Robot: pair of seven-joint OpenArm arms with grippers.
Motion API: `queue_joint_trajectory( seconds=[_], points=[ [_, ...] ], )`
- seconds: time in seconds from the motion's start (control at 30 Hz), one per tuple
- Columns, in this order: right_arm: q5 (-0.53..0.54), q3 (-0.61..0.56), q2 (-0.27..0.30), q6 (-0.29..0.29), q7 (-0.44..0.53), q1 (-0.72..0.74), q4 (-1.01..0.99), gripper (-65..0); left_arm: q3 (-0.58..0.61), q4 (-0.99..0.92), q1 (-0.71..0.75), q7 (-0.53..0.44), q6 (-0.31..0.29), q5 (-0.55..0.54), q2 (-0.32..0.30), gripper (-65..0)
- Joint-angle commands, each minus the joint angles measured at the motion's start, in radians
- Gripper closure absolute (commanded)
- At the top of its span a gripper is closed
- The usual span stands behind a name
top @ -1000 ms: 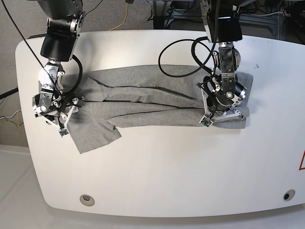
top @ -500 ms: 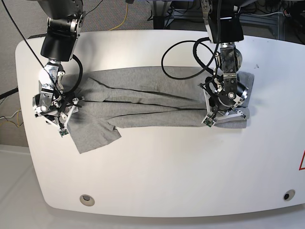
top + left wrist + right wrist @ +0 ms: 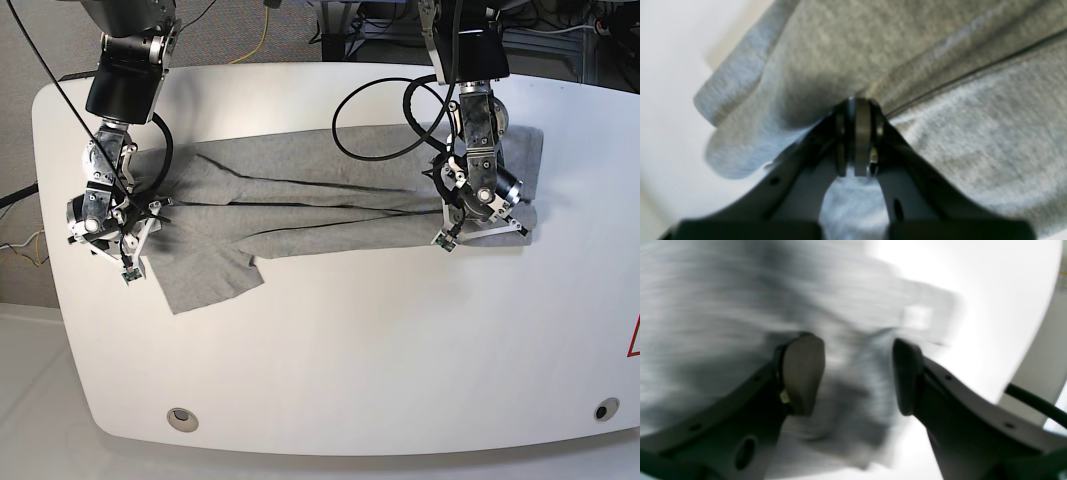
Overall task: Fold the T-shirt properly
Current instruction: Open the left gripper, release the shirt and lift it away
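The heather-grey T-shirt (image 3: 300, 205) lies stretched sideways across the white table (image 3: 350, 360), folded lengthwise into a long band with one sleeve (image 3: 205, 280) sticking out toward the front left. My left gripper (image 3: 480, 222) is at the shirt's right end. In the left wrist view its pads (image 3: 858, 133) are pressed together on a fold of the cloth (image 3: 973, 133). My right gripper (image 3: 128, 258) hovers at the shirt's left end. The blurred right wrist view shows its fingers (image 3: 803, 373) wide apart over the grey fabric (image 3: 706, 306), open.
Black cables (image 3: 375, 120) loop from the left arm over the shirt's back edge. Two round holes (image 3: 181, 417) (image 3: 605, 409) sit near the table's front edge. A red mark (image 3: 634, 340) shows at the table's right edge.
The left gripper has pulled the shirt's right end to the right and slightly back, so the whole shirt slid right and stretched flatter. The right gripper stays open and has barely moved.
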Motion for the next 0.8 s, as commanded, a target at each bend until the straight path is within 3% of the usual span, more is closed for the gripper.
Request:
queue_joint_trajectory(
  seconds=[0.0, 0.77],
  points=[
    [-0.006, 0.003, 0.015, -0.003, 0.01, 0.024, 0.049, -34.3, 0.022, 0.051, -0.036, -0.003, 0.003, -0.007, 0.008, -2.5],
    [-0.003, 0.005, 0.014, 0.003, -0.055, 0.044, 0.204, -34.3, 0.046, 0.24, -0.16, 0.112, 0.003, -0.014, 0.009, -2.5]
  ],
)
